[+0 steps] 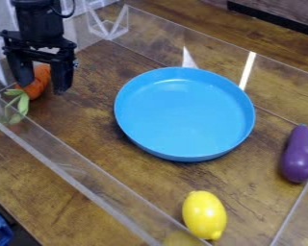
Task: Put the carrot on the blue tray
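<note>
The carrot [38, 84] lies at the far left of the wooden table, orange with a pale green top [14, 100] pointing toward the front left. My gripper [41, 81] points straight down over it, open, one black finger on each side of the orange body. I cannot tell whether the fingers touch it. The blue tray [185, 112], a large round dish with a low rim, sits in the middle of the table, well to the right of the gripper and carrot, with nothing in it.
A yellow lemon [204, 214] lies near the front edge and a purple eggplant [296, 154] at the right. Clear plastic walls [80, 173] run along the front and left of the table.
</note>
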Controlling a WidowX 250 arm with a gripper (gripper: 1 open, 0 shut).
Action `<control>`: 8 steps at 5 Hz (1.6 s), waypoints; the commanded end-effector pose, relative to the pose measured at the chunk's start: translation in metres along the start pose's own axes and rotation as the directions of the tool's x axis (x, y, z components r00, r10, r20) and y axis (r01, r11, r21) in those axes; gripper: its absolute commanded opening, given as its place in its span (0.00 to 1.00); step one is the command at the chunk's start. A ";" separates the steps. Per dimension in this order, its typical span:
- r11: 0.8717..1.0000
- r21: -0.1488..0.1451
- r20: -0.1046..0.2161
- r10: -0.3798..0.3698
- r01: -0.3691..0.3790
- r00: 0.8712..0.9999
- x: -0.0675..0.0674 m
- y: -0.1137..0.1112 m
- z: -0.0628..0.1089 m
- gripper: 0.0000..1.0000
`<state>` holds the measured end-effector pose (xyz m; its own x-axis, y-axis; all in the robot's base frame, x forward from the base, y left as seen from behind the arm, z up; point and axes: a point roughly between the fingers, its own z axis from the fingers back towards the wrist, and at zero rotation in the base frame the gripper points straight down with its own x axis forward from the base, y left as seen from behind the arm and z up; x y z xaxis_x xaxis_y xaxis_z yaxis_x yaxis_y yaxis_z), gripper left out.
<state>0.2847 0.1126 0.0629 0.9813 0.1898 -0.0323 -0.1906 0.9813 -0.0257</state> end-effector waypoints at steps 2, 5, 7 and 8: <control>1.000 0.012 0.103 -0.013 0.012 0.995 0.010 0.022 0.020 1.00; 1.000 0.010 0.143 -0.029 0.028 0.989 0.027 0.056 0.009 1.00; 1.000 -0.002 0.161 -0.028 0.028 0.987 0.035 0.072 -0.004 1.00; 1.000 -0.007 0.176 -0.026 0.028 0.984 0.040 0.075 -0.006 1.00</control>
<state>0.3063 0.1789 0.0375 0.9845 0.1498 0.0914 -0.1446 0.9876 -0.0617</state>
